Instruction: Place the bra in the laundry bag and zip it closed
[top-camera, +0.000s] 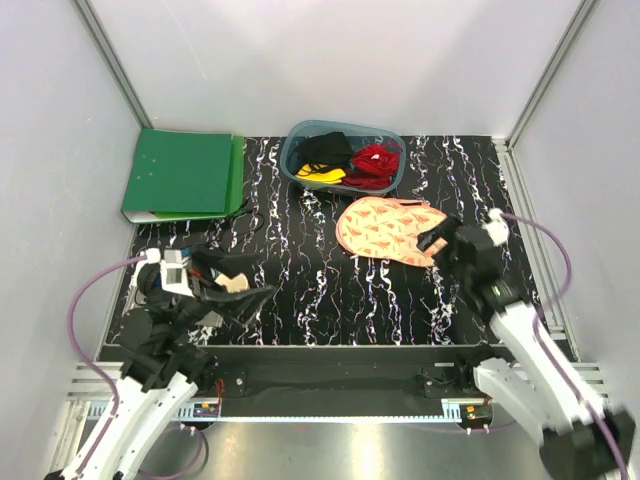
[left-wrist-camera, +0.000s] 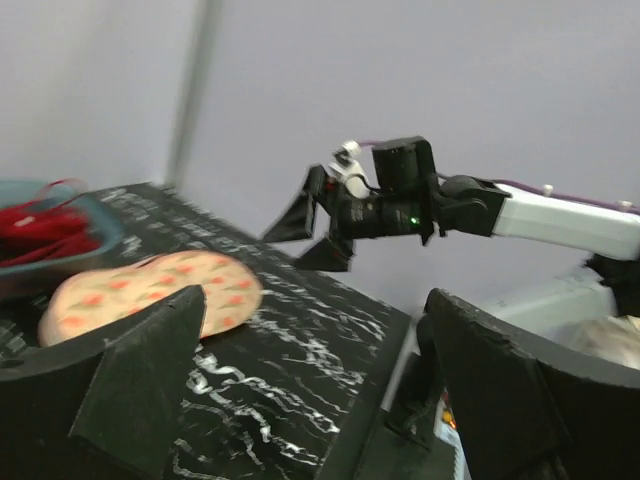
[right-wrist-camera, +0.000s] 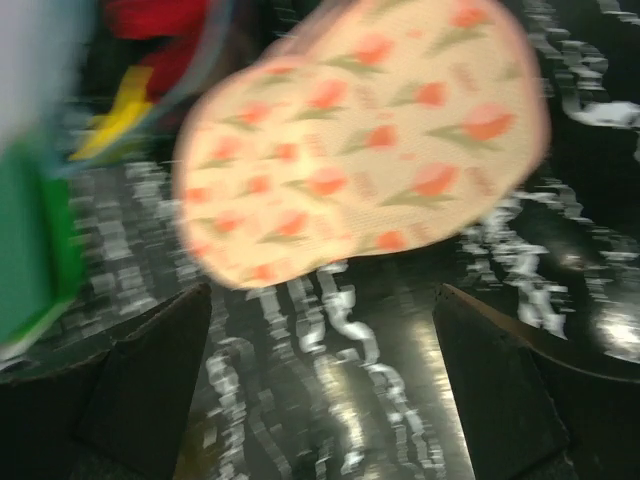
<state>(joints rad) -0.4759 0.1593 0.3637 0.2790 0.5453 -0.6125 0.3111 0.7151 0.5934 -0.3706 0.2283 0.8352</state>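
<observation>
The peach-pink laundry bag (top-camera: 388, 229) with orange-red print lies closed and flat on the black marbled table, right of centre. It also shows in the left wrist view (left-wrist-camera: 150, 292) and blurred in the right wrist view (right-wrist-camera: 360, 130). The yellow bra (top-camera: 322, 174) lies in the blue-grey tub (top-camera: 343, 136) with a red and a black garment; a yellow bit shows in the right wrist view (right-wrist-camera: 118, 122). My right gripper (top-camera: 433, 243) is open and empty at the bag's right edge. My left gripper (top-camera: 243, 291) is open and empty at the near left.
A green binder (top-camera: 182, 174) lies at the far left of the table. The tub stands at the far centre, just behind the bag. The table's near edge (left-wrist-camera: 375, 400) runs well below my left gripper. White walls enclose the table on three sides.
</observation>
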